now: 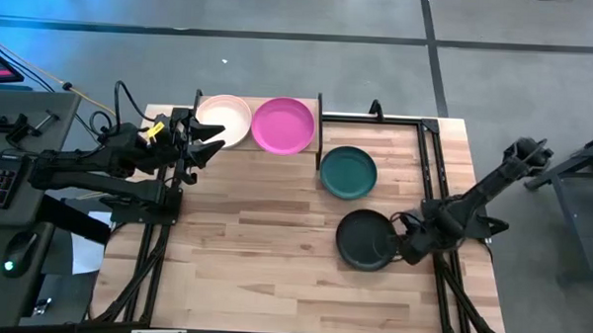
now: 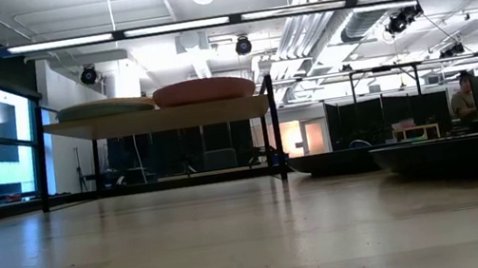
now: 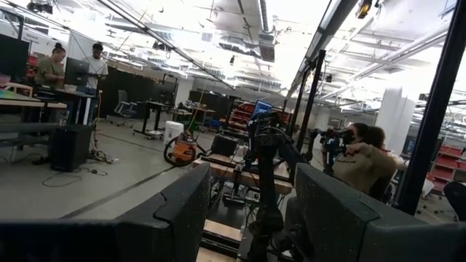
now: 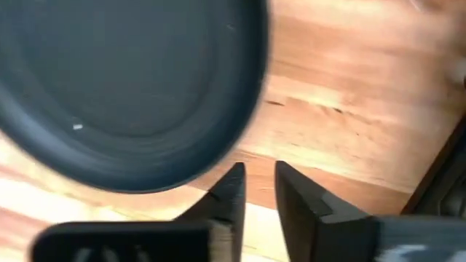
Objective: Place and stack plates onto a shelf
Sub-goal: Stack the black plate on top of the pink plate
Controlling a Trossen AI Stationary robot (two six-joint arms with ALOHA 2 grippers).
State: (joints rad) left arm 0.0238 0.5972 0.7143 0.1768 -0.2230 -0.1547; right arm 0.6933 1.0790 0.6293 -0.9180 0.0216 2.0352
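The shelf [image 1: 319,116] stands at the table's far edge and carries the light pink plate [image 1: 226,118] and the magenta plate [image 1: 283,125] side by side; in the low view both plates [image 2: 105,107] [image 2: 203,90] sit on its raised board [image 2: 155,116]. The dark teal plate [image 1: 349,172] and the black plate [image 1: 365,239] lie flat on the tabletop. My left gripper [image 1: 210,142] hovers open by the light pink plate's near rim. My right gripper [image 4: 256,182] is low at the black plate's right rim [image 4: 218,164], with a narrow gap between its fingers and nothing in it. The pale teal and peach plates are out of view.
Black metal frame bars [image 1: 427,161] run along the table's right side, close to my right arm. Bare tabletop [image 1: 253,274] stretches across the near half. A keyboard and mouse lie off the table's left side. People sit and stand in the room beyond [image 3: 360,160].
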